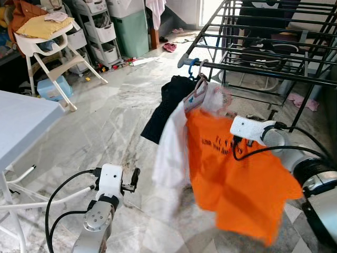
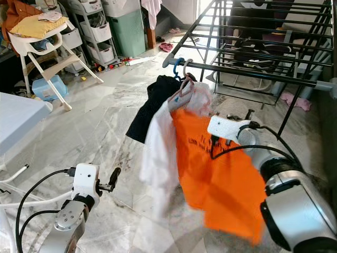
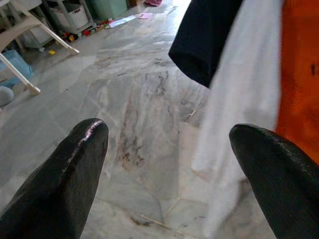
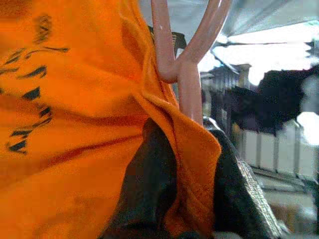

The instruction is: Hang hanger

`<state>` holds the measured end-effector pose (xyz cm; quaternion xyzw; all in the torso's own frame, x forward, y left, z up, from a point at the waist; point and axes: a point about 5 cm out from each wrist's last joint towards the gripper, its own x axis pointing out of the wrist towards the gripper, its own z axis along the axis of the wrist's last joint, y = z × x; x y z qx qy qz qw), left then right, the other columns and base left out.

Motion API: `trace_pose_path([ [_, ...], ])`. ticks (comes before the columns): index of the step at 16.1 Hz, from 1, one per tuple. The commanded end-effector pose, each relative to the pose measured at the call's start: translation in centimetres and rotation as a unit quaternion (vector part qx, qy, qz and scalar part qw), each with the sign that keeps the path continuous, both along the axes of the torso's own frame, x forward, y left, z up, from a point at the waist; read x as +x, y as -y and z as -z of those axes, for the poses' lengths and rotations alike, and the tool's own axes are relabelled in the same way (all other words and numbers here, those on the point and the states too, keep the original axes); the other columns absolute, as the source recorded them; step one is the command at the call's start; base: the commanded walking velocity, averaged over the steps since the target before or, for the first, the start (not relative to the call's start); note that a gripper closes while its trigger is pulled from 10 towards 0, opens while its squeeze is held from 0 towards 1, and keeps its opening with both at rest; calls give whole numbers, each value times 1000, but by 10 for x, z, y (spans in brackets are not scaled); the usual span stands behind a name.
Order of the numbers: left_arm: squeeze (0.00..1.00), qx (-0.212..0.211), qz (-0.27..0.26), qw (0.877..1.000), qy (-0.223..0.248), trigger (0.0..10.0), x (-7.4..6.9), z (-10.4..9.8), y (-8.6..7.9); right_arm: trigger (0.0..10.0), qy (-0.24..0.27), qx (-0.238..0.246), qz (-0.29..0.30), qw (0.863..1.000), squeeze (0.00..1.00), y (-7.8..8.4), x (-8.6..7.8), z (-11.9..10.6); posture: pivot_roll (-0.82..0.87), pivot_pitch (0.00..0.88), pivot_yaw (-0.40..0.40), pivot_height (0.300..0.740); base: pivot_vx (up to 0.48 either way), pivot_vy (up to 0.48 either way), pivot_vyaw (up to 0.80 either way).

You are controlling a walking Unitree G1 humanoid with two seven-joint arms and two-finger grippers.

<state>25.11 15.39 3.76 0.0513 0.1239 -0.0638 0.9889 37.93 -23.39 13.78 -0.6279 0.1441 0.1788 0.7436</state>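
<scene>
pink hanger point(image 4: 185, 69), orange shirt point(image 1: 231, 179) on it, right claw point(image 4: 182, 199) pinching collar

Left gripper point(image 3: 167, 144) open wide, two black fingertips point(image 3: 75, 164) well apart, nothing between them. Past them a grey marble floor point(image 3: 134, 99) with darker veins. Hanging above the floor: dark navy garment point(image 3: 207, 37), white garment point(image 3: 244, 94) beside it, orange shirt point(image 3: 299, 69) at the frame edge (all three overlap edge to edge). Farther off: white chair leg point(image 3: 22, 74), storage drawers point(image 3: 70, 15), small clutter on the floor, too small to tell.
</scene>
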Motion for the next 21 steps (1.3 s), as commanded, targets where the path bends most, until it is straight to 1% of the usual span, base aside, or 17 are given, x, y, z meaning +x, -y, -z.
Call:
trace_pose_path([
  [1, 0, 5, 3, 1000, -3, 10000, 1, 0, -2, 10000, 4, -15, -29, 999, 0, -6, 6, -16, -39, 10, 81, 740, 0, 0, 0],
  [5, 0, 6, 7, 1000, -4, 10000, 2, 0, -1, 10000, -50, -50, -41, 997, 0, 1, 5, -19, -40, 11, 86, 740, 0, 0, 0],
  [6, 0, 7, 7, 1000, -4, 10000, 1, 0, -1, 10000, -56, -46, -44, 996, 0, 0, 5, -18, -38, 9, 84, 740, 0, 0, 0],
  [7, 0, 7, 7, 1000, -3, 10000, 1, 0, -1, 10000, -47, -17, -38, 998, 0, -3, 5, -18, -36, 9, 81, 740, 0, 0, 0],
  [8, 0, 6, 5, 1000, -1, 10000, 1, -1, -1, 10000, -48, 17, -34, 998, 0, -5, 3, -12, -32, 8, 77, 740, 0, 0, 0],
  [9, 0, 5, 2, 1000, 1, 10000, 2, -2, -1, 10000, -38, 51, -22, 998, 0, -5, 1, -8, -30, 8, 73, 740, 0, 0, 0],
  [10, 0, 5, -3, 1000, 2, 10000, 1, -2, -2, 10000, -28, 104, -8, 994, 0, -6, -3, 1, -31, 9, 73, 740, 0, 0, 0],
  [12, 0, 5, -6, 1000, 3, 10000, 1, -2, -4, 10000, -24, 191, 13, 981, 0, -9, -12, 18, -39, 11, 73, 740, 0, 0, 0],
  [13, 0, 1, -10, 1000, 4, 10000, 1, -2, -5, 10000, -25, 314, 34, 948, 0, -19, -25, 39, -49, 11, 80, 740, 0, 0, 0],
  [14, 0, -1, -11, 1000, 5, 10000, 2, -2, -6, 10000, -27, 345, 32, 938, 0, -24, -30, 45, -50, 12, 82, 740, 0, 0, 0],
  [15, 0, 2, -12, 1000, 11, 10000, 4, -5, -6, 10000, -4, 385, 33, 922, 0, -33, -38, 53, -61, 11, 92, 740, 0, 0, 0],
  [16, 0, 7, -11, 1000, 14, 10000, 5, -6, -7, 10000, 5, 408, 29, 913, 0, -41, -43, 58, -66, 9, 96, 740, 0, 0, 0],
  [17, 0, 10, -12, 1000, 17, 10000, 6, -6, -8, 10000, 9, 412, 21, 911, 0, -47, -47, 61, -71, 9, 101, 740, 0, 0, 0],
  [18, 0, 15, -16, 1000, 21, 10000, 7, -7, -10, 10000, 18, 423, -5, 906, 0, -58, -56, 64, -75, 6, 102, 740, 0, 0, 0],
  [19, 0, 18, -18, 999, 20, 10000, 7, -6, -11, 10000, 15, 441, -14, 897, 0, -63, -60, 66, -76, 5, 100, 740, 0, 0, 0],
  [20, 0, 23, -22, 999, 18, 10000, 6, -4, -13, 10000, 12, 444, -17, 896, 0, -66, -63, 67, -79, 3, 96, 740, 0, 0, 0],
  [21, 0, 27, -27, 999, 16, 10000, 3, -2, -14, 10000, 0, 458, -18, 889, 0, -72, -66, 69, -78, 0, 91, 740, 0, 0, 0],
])
